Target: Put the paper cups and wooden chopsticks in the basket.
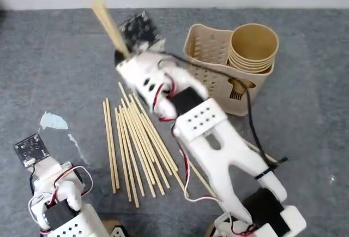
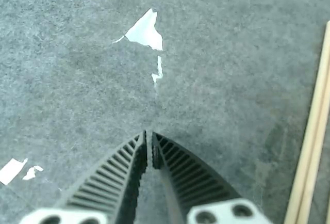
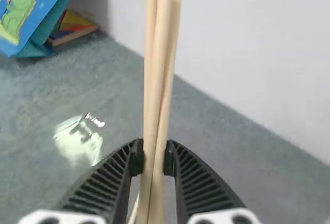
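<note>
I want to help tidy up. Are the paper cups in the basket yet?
In. The stacked paper cups stand nested inside the basket, their rims rising above its wall.

A few pale wooden chopsticks are standing clamped between the fingers of the right gripper, jutting well beyond the tips. More loose chopsticks are lying fanned flat, nearer the robot than those fingers. Tan paper cups are sitting nested upright in the beige perforated basket, near those fingers, to one side.
</note>
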Controlling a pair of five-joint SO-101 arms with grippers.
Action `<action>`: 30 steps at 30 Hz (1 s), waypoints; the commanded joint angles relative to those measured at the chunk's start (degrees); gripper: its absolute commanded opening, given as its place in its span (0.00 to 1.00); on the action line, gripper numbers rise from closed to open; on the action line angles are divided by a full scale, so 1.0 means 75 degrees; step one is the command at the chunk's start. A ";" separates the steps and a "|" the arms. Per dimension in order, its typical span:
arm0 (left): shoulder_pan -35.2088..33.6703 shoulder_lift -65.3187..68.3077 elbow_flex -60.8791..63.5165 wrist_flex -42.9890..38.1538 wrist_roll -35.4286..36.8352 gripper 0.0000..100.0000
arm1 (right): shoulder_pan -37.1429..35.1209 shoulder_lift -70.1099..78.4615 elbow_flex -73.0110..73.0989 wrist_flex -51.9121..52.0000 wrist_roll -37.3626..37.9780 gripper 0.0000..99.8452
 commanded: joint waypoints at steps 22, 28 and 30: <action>0.0000 -0.0141 -0.0064 -0.0152 0.0047 0.02 | 0.3276 0.0580 -0.1817 -0.1600 0.0352 0.01; 0.0000 -0.0141 -0.0064 -0.0152 0.0047 0.02 | 0.3335 0.0815 -0.0844 -0.2397 0.0516 0.01; 0.0000 -0.0141 -0.0064 -0.0152 0.0047 0.02 | 0.3311 0.0627 -0.0539 -0.2385 0.0504 0.01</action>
